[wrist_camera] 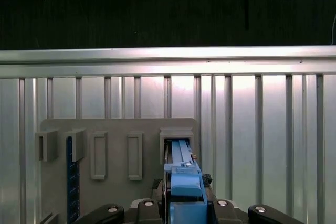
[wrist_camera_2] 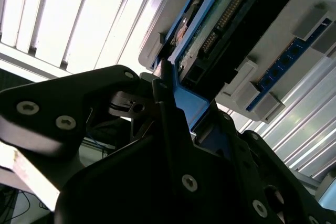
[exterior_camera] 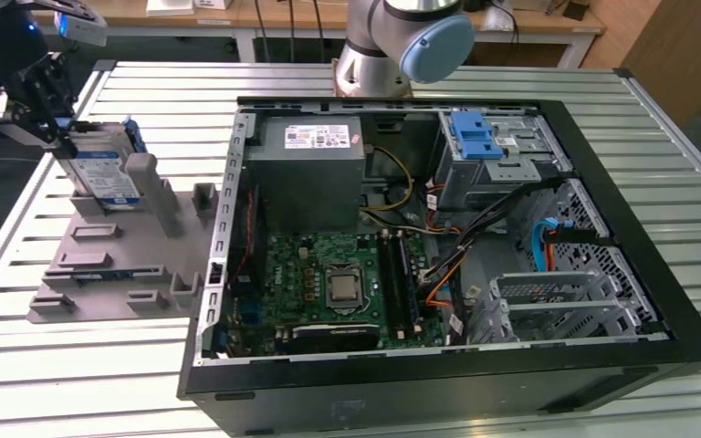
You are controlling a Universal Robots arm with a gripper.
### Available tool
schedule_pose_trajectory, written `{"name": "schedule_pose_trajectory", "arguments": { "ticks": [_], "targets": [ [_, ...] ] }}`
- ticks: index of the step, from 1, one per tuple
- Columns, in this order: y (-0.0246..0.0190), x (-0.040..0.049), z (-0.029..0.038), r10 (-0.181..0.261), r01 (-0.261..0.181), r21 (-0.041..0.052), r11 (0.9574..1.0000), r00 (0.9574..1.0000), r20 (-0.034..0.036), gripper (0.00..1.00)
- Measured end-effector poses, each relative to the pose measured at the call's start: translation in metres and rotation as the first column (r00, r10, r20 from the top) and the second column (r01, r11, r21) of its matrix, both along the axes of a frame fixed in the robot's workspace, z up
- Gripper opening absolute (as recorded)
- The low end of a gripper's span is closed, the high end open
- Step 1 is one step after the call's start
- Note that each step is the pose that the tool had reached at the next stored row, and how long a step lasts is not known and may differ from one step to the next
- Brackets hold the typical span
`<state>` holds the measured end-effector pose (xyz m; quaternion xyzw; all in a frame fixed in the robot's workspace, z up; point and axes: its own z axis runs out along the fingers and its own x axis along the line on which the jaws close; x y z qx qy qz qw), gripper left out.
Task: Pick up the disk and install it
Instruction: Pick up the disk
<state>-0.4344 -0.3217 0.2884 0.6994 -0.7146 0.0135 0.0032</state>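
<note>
Gripper (exterior_camera: 61,135) clamped on blue end handle of disk (exterior_camera: 99,172), which stands edgewise in grey holder (exterior_camera: 120,265), leaving handle exposed for grasp.

This is a robotics lab or workshop. A ribbed aluminium slat worktable (exterior_camera: 655,128) carries an opened black desktop computer case (exterior_camera: 448,392) with its green motherboard (exterior_camera: 308,274) exposed. A grey moulded fixture plate (exterior_camera: 95,265) lies beside it, a silver-and-blue robot arm (exterior_camera: 387,41) stands on the table, and wooden desks (exterior_camera: 546,32) stand behind.
</note>
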Motion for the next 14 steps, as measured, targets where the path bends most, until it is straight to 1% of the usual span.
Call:
{"name": "schedule_pose_trajectory", "arguments": {
  "ticks": [7, 14],
  "targets": [
    [0.0000, 0.0000, 0.0004, 0.000, 0.000, 0.0019, 1.0000, 1.0000, -0.0001, 0.36],
    [0.0000, 0.0000, 0.0010, 0.000, 0.000, 0.0060, 1.0000, 1.0000, 0.0001, 0.36]
  ]
}}
